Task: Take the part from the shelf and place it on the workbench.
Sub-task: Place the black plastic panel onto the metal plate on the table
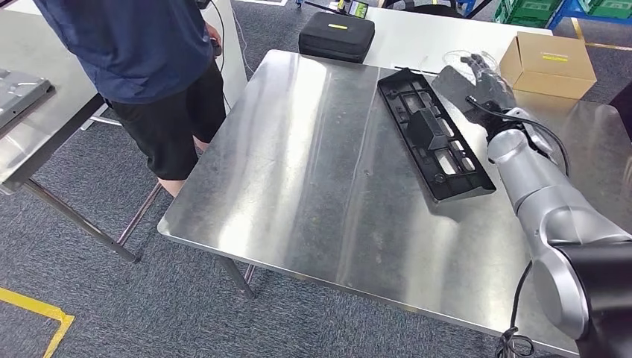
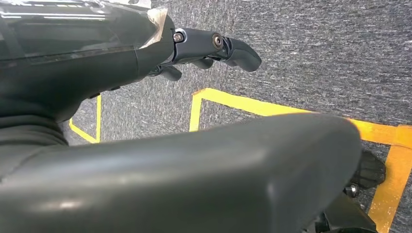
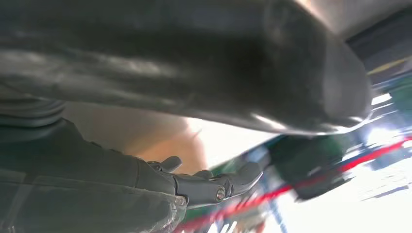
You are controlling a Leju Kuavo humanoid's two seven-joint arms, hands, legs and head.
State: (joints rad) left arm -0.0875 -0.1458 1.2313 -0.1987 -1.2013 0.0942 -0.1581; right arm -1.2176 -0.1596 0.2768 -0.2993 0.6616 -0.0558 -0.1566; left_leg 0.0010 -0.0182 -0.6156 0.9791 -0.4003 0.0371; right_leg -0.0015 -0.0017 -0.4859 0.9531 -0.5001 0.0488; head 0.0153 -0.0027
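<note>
The part [image 1: 434, 134] lies flat on the workbench [image 1: 313, 171], toward its right side. The right hand [image 1: 488, 78] hovers just beyond it, fingers spread, grasping nothing. The left hand [image 2: 214, 48] is likewise released.

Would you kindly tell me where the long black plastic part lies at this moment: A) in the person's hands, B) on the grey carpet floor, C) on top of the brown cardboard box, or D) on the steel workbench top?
D: the long black plastic part lies flat on the steel workbench, beside the right hand.
</note>
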